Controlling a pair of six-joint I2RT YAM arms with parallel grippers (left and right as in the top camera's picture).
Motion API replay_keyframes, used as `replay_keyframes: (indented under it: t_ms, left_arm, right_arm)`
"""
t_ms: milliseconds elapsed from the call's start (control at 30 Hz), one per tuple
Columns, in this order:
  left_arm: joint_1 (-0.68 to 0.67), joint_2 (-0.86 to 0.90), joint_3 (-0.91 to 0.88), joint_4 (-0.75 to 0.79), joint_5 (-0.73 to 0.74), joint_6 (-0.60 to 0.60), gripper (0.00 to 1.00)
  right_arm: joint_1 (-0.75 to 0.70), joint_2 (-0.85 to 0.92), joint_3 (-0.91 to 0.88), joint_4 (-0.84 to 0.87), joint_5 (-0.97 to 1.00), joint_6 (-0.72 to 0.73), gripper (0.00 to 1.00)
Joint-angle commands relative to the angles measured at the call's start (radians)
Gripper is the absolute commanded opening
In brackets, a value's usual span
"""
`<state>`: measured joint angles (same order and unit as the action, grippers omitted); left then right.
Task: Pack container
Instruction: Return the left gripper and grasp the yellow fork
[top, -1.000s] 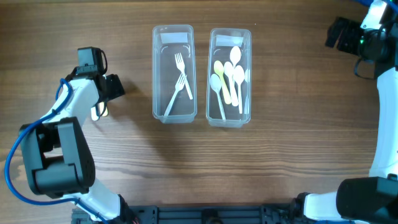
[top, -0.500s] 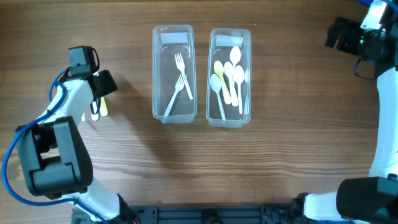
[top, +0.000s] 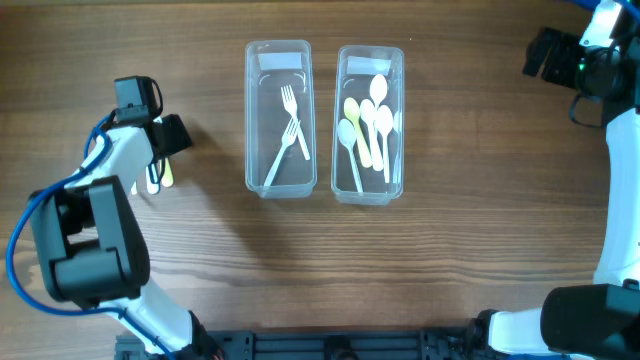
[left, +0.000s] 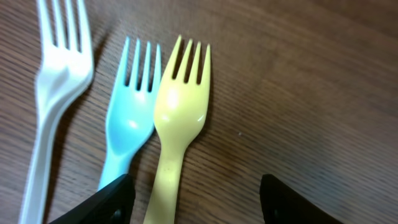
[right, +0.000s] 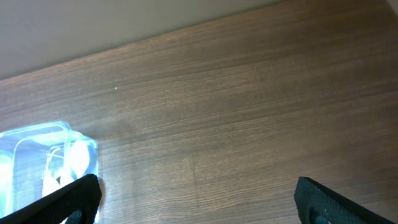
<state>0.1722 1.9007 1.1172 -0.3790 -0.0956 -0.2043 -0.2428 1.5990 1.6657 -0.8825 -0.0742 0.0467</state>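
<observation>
The left gripper (left: 196, 194), fingers spread, straddles the yellow fork (left: 180, 106) at nine o'clock; the right gripper (right: 196, 190) gapes wide at two o'clock.

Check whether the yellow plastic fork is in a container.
Out: the yellow plastic fork lies on the wooden table, beside a blue plastic fork.

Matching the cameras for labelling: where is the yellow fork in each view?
Overhead: yellow fork at far left, just below the left hand.
Left wrist: centre, tines up, right of the blue fork.
Right wrist: not in it.
Shared landmark: the left hand.
</observation>
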Motion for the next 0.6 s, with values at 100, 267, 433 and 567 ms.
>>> replay_keyframes:
  t_ms: [100,267,433,567]
  left_arm:
    - [0.01,0.048,-0.003,0.014,0.016,-0.014,0.69]
    - [0.01,0.058,-0.003,0.017,0.016,-0.014,0.39]
    - [0.01,0.057,-0.003,0.017,0.016,-0.013,0.23]
    - [0.01,0.056,0.002,0.016,0.016,-0.014,0.07]
  right_arm:
    - [0.003,0.005,0.001,0.003,-0.004,-0.01,1.0]
    - [0.003,0.005,0.001,0.003,-0.004,-0.01,1.0]
    - [0.003,0.005,0.001,0.003,-0.004,-0.011,1.0]
    - [0.003,0.005,0.001,0.003,-0.004,-0.01,1.0]
